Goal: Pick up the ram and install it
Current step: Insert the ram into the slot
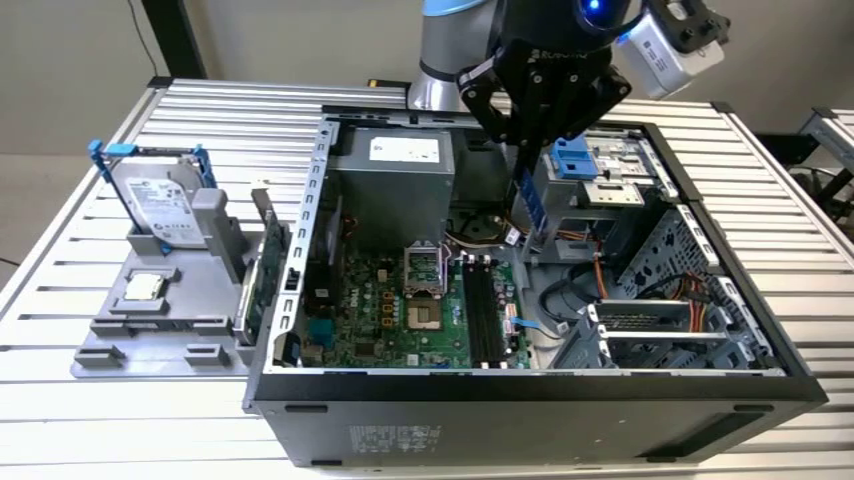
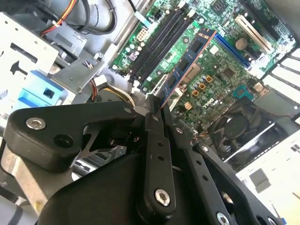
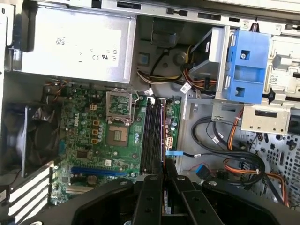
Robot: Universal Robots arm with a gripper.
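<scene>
One ram (image 1: 531, 205) pinched in your gripper (image 1: 531, 148), upper centre of the exterior view, not yet in the black slots (image 1: 483, 305); power supply (image 1: 394, 190) carries a white label.

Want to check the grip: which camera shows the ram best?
The second wrist view: the ram shows its flat face and chips, held in the shut gripper. The exterior view shows a narrow strip below the gripper; the first wrist view sees it edge-on.
</scene>
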